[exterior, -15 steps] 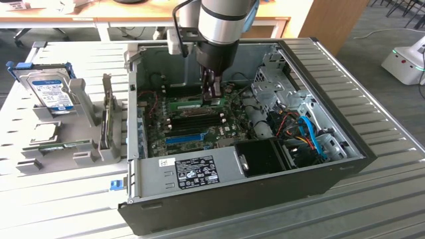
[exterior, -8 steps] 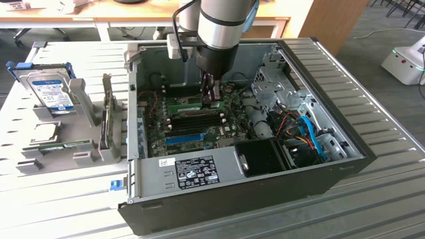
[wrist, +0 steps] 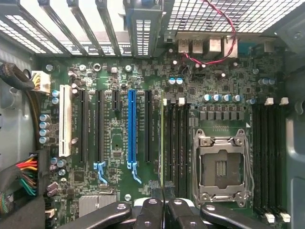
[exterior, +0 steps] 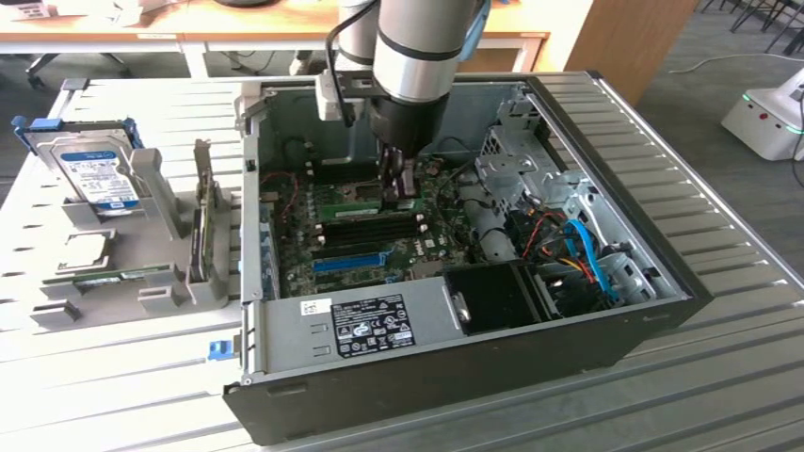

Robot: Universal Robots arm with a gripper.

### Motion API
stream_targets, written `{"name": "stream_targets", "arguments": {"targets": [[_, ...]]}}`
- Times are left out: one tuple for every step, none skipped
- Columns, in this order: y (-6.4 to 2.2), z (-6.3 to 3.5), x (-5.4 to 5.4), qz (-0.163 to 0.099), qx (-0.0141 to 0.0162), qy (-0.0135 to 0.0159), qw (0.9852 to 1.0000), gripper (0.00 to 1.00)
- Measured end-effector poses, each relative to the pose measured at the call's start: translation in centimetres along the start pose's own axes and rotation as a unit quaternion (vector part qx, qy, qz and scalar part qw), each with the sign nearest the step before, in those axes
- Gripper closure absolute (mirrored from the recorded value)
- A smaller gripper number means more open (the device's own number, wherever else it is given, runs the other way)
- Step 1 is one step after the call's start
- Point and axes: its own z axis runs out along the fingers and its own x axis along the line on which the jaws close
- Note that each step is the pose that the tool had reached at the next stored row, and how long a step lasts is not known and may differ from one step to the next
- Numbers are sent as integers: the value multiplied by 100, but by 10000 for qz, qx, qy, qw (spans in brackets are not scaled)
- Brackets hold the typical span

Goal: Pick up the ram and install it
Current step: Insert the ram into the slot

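open-topped case (exterior: 415, 377), cables (exterior: 585, 252) and drive cage (exterior: 522, 155) beside motherboard (wrist: 114, 143)

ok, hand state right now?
Hand: closed, pinching the long thin green circuit-board ram stick, which is seen edge-on beside the black memory slots.

A ribbed grey metal worktop (exterior: 741, 377) is carrying everything. An open black computer case (exterior: 503, 363) is lying on its side across the middle, and a grey plastic rack (exterior: 164, 282) is sitting just beside it, toward the exterior view's left. A small blue piece (exterior: 220, 350) is resting on the slats — close to the case's near corner.
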Motion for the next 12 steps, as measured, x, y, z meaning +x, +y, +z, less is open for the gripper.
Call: {"name": "stream_targets", "arguments": {"targets": [[0,11,2,0,0,0,10000,88],[0,22,4,0,0,0,10000,88],[0,33,6,0,0,0,10000,88],[0,42,6,0,0,0,10000,88],[0,48,7,0,0,1,10000,88],[0,48,7,0,0,2,10000,88],[0,48,7,0,-1,2,10000,88],[0,48,7,0,0,2,10000,88],[0,50,7,0,0,1,10000,88],[0,50,7,0,0,1,10000,88],[0,50,7,0,0,1,10000,88],[0,50,7,0,0,1,10000,88]]}}
